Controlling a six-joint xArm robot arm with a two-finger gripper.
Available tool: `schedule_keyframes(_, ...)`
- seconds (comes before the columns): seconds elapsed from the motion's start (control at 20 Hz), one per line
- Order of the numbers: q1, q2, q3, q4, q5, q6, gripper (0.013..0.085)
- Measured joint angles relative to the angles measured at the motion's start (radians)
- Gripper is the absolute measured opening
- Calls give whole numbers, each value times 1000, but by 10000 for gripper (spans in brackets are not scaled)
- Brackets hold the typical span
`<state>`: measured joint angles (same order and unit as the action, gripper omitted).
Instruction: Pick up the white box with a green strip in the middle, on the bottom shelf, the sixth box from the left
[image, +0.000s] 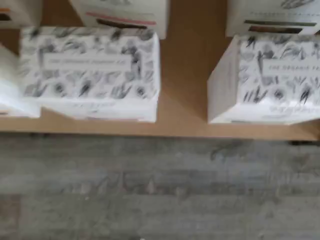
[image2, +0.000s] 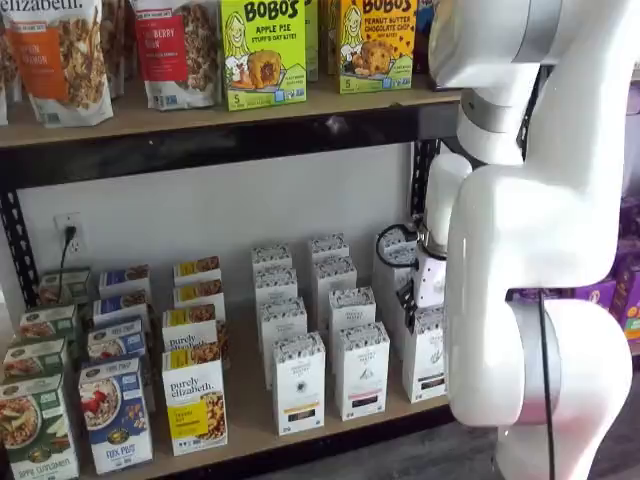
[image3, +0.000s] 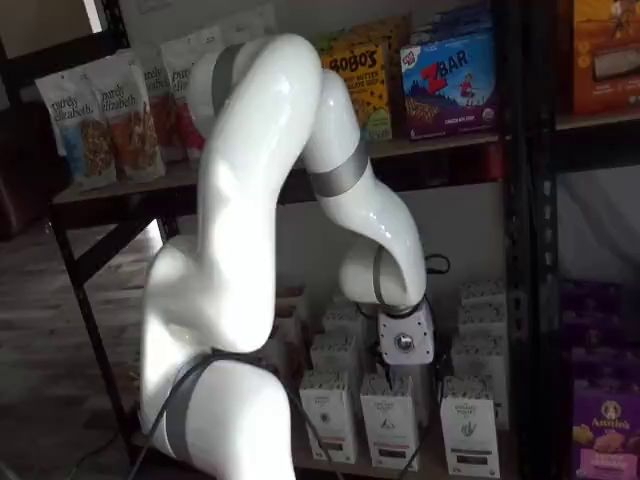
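Wrist view: two cartons with floral-printed tops are standing at the plywood shelf (image: 185, 75) edge, grey plank floor below. Shelf views: the white box (image2: 425, 352) is standing on the shelf's right end, partly behind the glossy white arm (image2: 530, 250). The gripper (image3: 404, 352) is hanging over the cartons; its fingers are hidden but standing wide.

Upper shelf snacks and neighbouring cereal boxes

Bobo's boxes (image2: 263, 52) and granola bags (image2: 62, 58) stand on the upper board (image2: 200, 108); purely elizabeth boxes (image2: 194, 400) sit lower left, a wall outlet (image2: 68, 234) behind, and a Zbar box (image3: 449, 83) is up high.
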<state>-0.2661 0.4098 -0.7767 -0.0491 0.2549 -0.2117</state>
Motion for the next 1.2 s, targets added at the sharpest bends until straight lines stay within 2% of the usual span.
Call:
schedule_keyframes(0.3, -34, 149, -176, -3, 29, -33, 850)
schedule_keyframes(0.55, -50, 256, -327, 77, 77, -124, 850)
schedule_keyframes(0.75, -50, 301, -404, 102, 113, -147, 850)
schedule_keyframes(1.0, -49, 329, -456, 95, 131, -138, 850)
schedule_keyframes(1.2, -46, 336, -470, 63, 142, -106, 850)
